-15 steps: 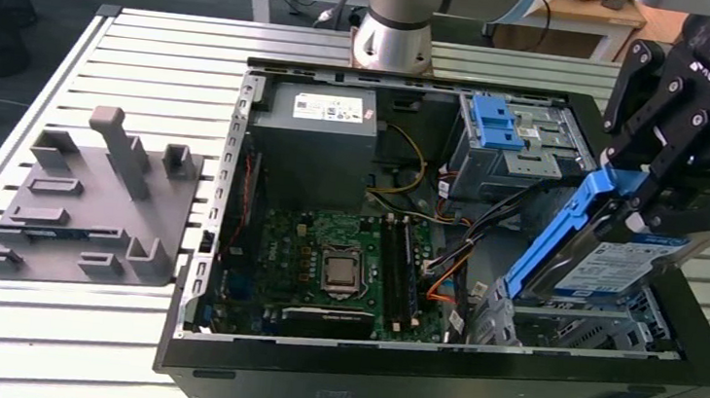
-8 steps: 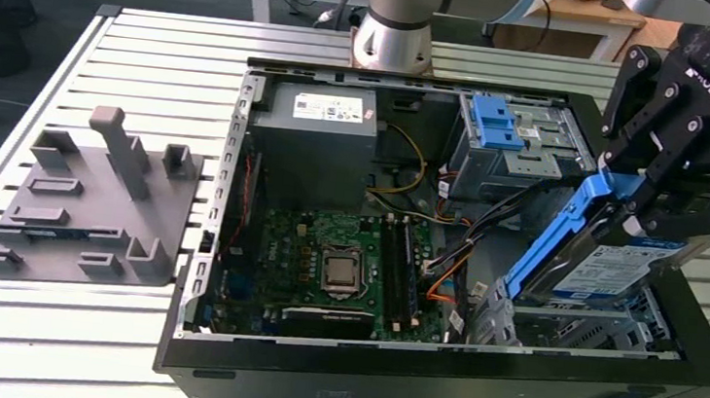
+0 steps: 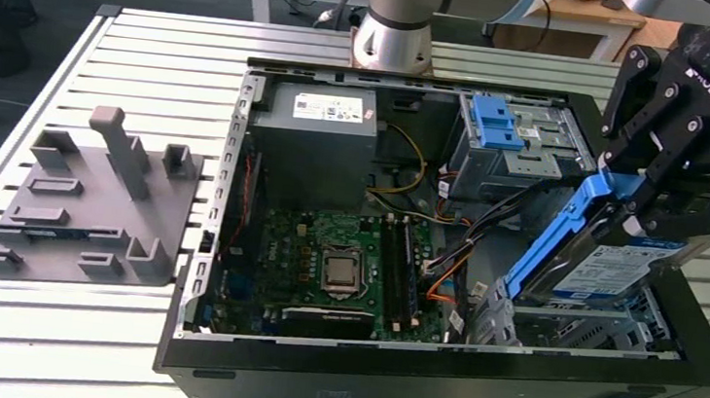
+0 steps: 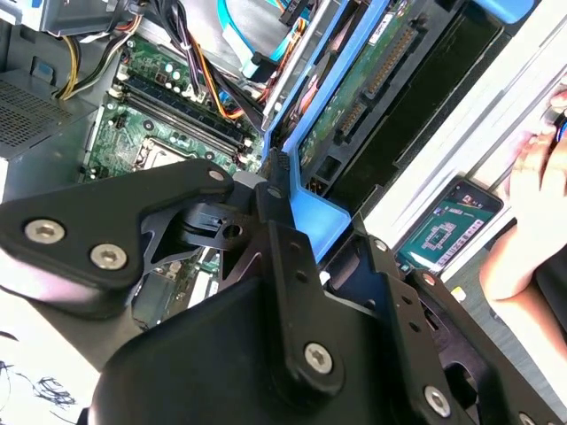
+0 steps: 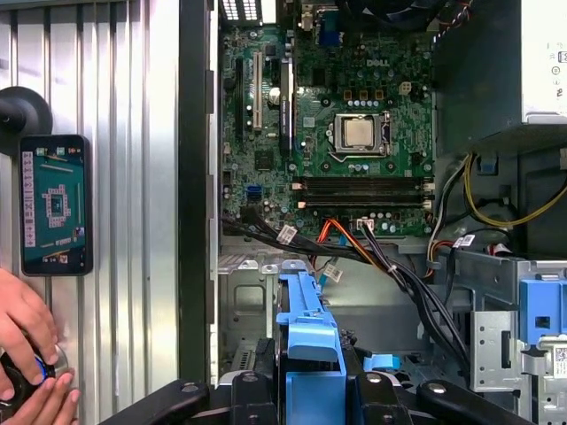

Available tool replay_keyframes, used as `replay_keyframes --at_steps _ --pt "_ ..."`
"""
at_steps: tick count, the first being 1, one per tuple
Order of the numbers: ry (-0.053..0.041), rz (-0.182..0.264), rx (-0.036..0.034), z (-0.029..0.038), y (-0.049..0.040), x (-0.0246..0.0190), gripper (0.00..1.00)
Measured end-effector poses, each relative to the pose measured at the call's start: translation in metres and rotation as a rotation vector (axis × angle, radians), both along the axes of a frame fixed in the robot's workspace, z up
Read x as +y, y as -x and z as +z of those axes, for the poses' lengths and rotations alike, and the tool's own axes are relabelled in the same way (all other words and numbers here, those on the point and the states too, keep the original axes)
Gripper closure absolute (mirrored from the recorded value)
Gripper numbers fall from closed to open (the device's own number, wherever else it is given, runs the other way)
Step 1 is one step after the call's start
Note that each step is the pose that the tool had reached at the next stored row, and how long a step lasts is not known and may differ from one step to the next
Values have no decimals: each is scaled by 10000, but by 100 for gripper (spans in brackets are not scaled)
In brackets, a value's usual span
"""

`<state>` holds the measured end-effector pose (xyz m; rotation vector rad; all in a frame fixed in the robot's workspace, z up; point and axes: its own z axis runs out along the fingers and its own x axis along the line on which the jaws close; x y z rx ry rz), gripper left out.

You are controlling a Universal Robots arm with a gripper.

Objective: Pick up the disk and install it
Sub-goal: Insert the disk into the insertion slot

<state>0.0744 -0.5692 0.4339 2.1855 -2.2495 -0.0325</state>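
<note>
The disk (image 3: 602,267), in its blue carrier, hangs tilted at the exterior view's right, over the drive bay (image 3: 583,333) in the open computer case (image 3: 443,374). The gripper (image 3: 635,202) has its jaws clamped on the carrier's top edge. Insertion underway, I'd judge: it needs squaring to the bay. Tight room between cables (image 3: 484,221) and case wall.
</note>
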Motion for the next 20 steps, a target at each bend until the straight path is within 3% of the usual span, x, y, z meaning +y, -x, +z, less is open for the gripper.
replay_keyframes --at_steps 4,5,7,12,17,20 --pt "1 0 0 0 0 0 63" --pt "1 -1 0 0 0 0 56" --pt "-1 -1 0 -5 0 0 56" --pt "0 -1 0 -82 0 0 56" --pt "-1 0 0 -173 0 0 70" --pt "0 0 0 -227 0 0 88"
